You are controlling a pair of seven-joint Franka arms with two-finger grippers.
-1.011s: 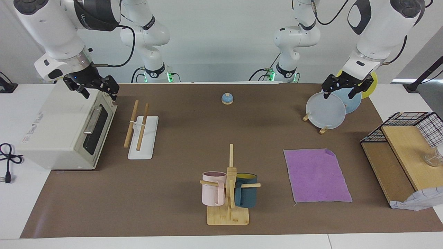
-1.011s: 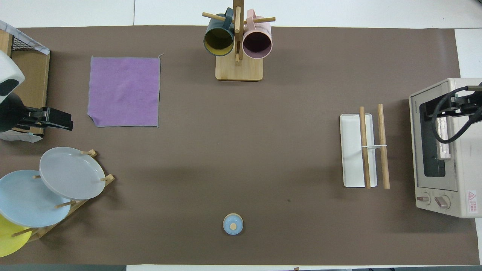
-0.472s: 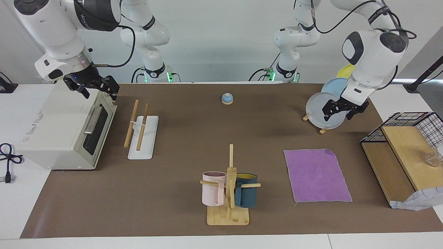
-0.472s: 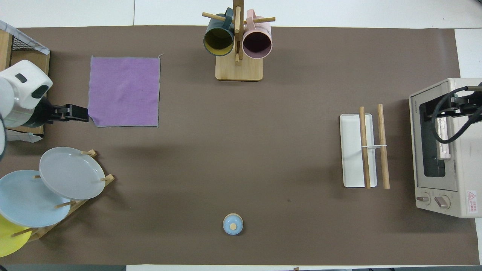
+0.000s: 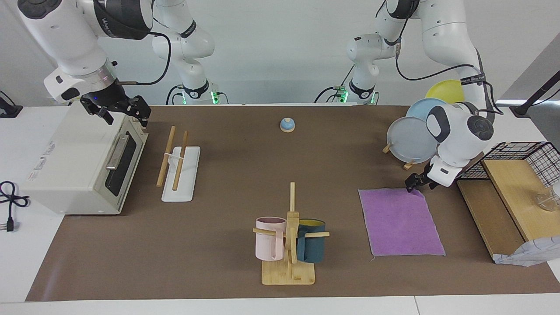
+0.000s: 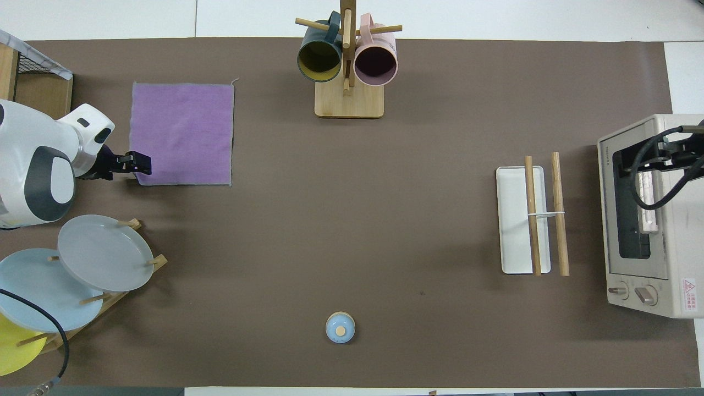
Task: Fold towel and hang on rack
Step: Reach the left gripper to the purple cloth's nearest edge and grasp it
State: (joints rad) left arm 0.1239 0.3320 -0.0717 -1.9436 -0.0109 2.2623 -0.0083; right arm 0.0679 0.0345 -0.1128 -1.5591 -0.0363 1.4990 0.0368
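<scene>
Two grippers are seen, and only one has been moved. The left gripper [image 5: 418,183] has been brought down from over the plates [image 5: 411,140] to the corner of the purple towel [image 5: 400,221] nearest the robots, with its fingers apart and starting to close. The towel is laid flat and unfolded, toward the left arm's end of the table. The rack [image 5: 180,168] is well apart, near the toaster oven [image 5: 83,162]. The right gripper [image 5: 117,110] is held open over that oven, waiting. A first pinch seems next.
</scene>
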